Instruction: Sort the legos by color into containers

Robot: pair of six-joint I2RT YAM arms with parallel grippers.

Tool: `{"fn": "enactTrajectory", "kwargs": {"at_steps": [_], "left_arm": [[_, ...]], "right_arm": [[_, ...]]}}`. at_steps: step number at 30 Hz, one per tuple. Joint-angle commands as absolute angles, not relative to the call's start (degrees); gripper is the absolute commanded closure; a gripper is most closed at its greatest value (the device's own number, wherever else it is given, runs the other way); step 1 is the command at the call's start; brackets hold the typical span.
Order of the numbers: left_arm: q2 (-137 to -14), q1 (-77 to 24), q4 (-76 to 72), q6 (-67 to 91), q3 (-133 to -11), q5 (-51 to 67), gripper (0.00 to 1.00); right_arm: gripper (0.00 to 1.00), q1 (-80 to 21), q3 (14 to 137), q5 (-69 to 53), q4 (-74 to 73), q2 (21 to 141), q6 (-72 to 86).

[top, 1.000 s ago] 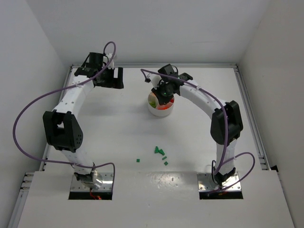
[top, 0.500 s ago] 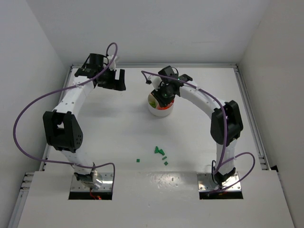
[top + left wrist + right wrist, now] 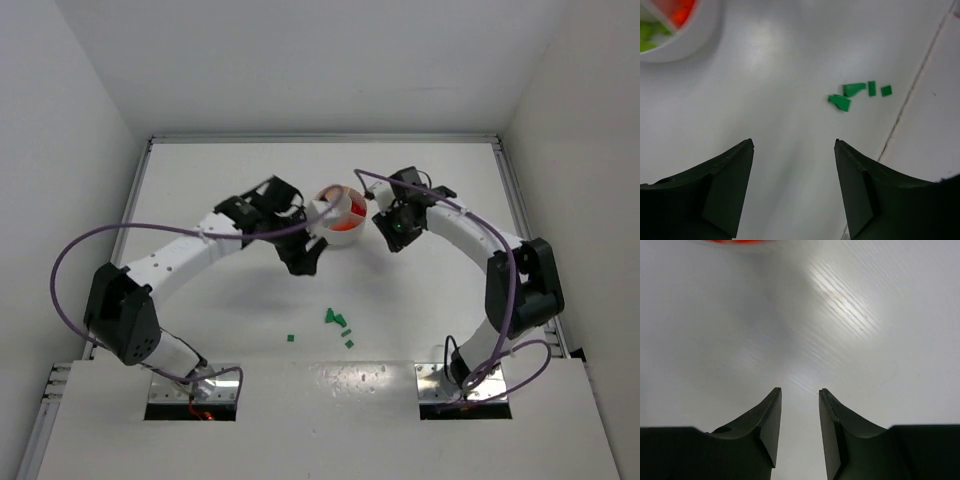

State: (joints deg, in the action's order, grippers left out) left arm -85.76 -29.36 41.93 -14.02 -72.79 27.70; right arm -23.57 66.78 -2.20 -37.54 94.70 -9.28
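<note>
Left gripper (image 3: 794, 145) now beside white dish (image 3: 695, 35); green legos (image 3: 855, 94) flat, scattered.

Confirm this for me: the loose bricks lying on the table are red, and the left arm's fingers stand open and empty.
Not quite. The loose bricks lying on the table are green, not red, as the left wrist view shows. The rest holds: the left arm's fingers stand open and empty.
</note>
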Motion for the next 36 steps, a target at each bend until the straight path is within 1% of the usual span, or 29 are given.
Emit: {"fn": "enactTrajectory", "kwargs": {"at_steps": [1, 3, 6, 8, 9, 12, 20, 21, 24, 29, 33, 36], "left_arm": [[-82.8, -38.8, 39.8, -12.7, -68.3, 19.0, 0.29], [-84.6, -43.8, 39.3, -9.3, -67.8, 16.0, 0.29], [-88.1, -47.4, 38.5, -7.9, -67.1, 12.8, 0.28], [-89.8, -50.3, 37.4, -6.8, -66.5, 11.0, 0.23], [-89.8, -51.9, 36.2, -6.8, -66.5, 9.9, 0.19], [-92.8, -54.0, 35.0, -6.2, -66.0, 8.2, 0.14], [-96.8, -56.9, 32.4, -5.0, -65.5, 6.4, 0.14], [-97.4, -57.6, 32.4, -5.0, -65.5, 5.3, 0.13], [-101.0, -58.2, 31.9, -6.1, -66.0, 4.5, 0.13], [-102.2, -58.2, 30.8, -7.3, -66.0, 3.9, 0.13], [-102.7, -58.2, 29.5, -7.8, -66.0, 2.5, 0.14], [-103.3, -58.2, 29.5, -8.4, -66.0, 3.1, 0.17]], "right_arm": [[0.63, -18.0, 64.3, -1.8, -35.1, 92.5, -6.8], [0.63, -15.9, 63.5, -3.7, -35.7, 93.3, -6.2], [0.63, -13.0, 63.3, -4.5, -35.7, 92.7, -5.7], [0.63, -11.6, 63.8, -5.9, -35.7, 93.2, -5.7], [0.63, -11.6, 64.5, -5.9, -36.4, 93.9, -5.7], [0.63, -10.5, 65.7, -6.9, -36.4, 94.5, -5.7], [0.63, -9.9, 66.8, -7.5, -37.4, 95.0, -5.7], [0.63, -9.9, 66.8, -7.5, -37.4, 95.0, -5.7], [0.63, -9.9, 67.8, -8.5, -38.0, 96.1, -5.7], [0.63, -9.9, 67.9, -8.5, -38.0, 96.7, -5.7], [0.63, -9.9, 68.4, -8.5, -38.0, 96.7, -5.7], [0.63, -9.9, 68.4, -8.5, -38.0, 96.7, -5.7]]}}
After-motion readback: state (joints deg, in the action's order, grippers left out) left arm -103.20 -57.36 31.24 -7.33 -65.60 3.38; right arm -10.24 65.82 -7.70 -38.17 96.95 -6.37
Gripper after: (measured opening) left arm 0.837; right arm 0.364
